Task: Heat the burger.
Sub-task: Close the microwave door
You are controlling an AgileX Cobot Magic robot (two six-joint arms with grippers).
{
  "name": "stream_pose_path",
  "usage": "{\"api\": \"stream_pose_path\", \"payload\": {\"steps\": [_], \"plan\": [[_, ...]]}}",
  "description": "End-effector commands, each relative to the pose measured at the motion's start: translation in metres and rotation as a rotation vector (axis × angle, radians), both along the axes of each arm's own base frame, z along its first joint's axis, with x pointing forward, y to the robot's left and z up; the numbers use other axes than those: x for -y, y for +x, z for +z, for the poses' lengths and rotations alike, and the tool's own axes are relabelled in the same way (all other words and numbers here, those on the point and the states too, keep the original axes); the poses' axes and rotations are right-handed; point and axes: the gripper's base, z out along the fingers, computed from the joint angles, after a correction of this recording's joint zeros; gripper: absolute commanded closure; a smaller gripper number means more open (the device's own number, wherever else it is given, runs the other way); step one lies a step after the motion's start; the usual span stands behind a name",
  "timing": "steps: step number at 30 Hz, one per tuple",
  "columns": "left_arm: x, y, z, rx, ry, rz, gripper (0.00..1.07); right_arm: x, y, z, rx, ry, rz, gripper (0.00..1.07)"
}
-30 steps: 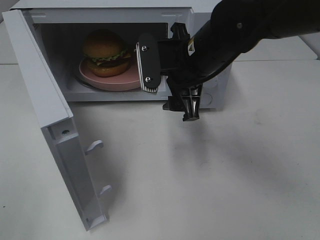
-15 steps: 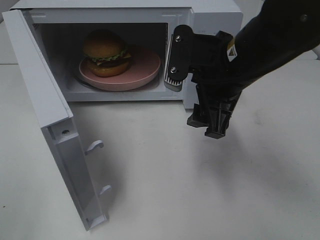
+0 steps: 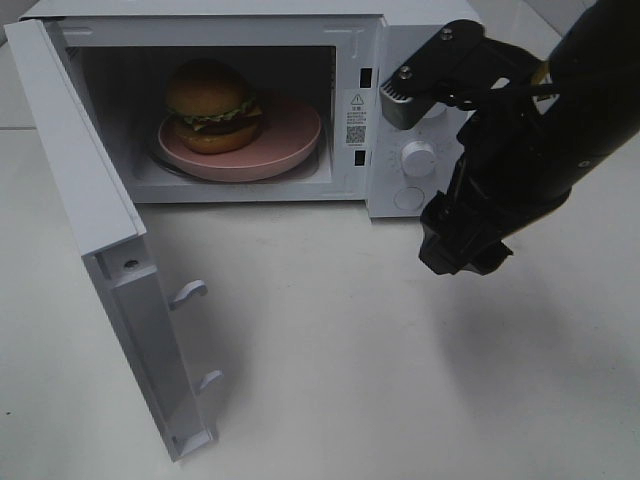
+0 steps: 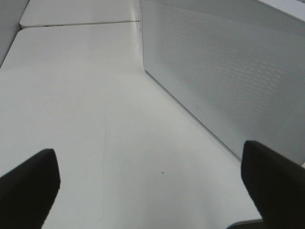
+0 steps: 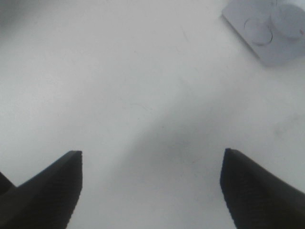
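Observation:
The burger [image 3: 210, 105], with its golden-brown bun, lettuce frill and dark patty, sits on a round pink plate [image 3: 290, 135] inside the open white microwave [image 3: 420, 30]. My right gripper [image 3: 432, 176] hangs outside the oven, in front of its control panel [image 3: 418, 160], well right of the burger. Its jaws are open and empty, and the right wrist view shows only bare table between them [image 5: 151, 186]. My left gripper [image 4: 152, 186] does not appear in the high view. In its wrist view it stands open and empty beside the microwave's perforated wall [image 4: 224, 71].
The microwave door [image 3: 90, 200] swings wide open toward the front left, its latch hooks [image 3: 188, 292] sticking out to the right. One knob and a round button of the control panel show in the right wrist view. White table [image 3: 330, 380] lies in front of the oven.
My right gripper has pulled back out of the microwave's mouth and moved right, to in front of the control panel. The burger and plate stay inside, unmoved.

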Motion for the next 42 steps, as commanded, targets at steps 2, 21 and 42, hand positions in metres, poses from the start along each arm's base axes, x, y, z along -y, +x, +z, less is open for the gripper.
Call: {"api": "stream_pose_path", "payload": {"steps": [2, 21, 42], "plan": [[0.000, -0.003, 0.000, 0.034, -0.004, 0.003, 0.09, 0.010, -0.010, 0.007, -0.041, -0.011, -0.078, 0.31], [0.000, -0.003, 0.000, 0.034, -0.004, 0.003, 0.09, 0.062, -0.080, 0.038, -0.055, 0.019, -0.201, 0.31], [0.000, -0.003, 0.000, 0.034, -0.004, 0.003, 0.09, 0.131, -0.141, 0.019, 0.046, 0.148, -0.517, 0.31]]}}
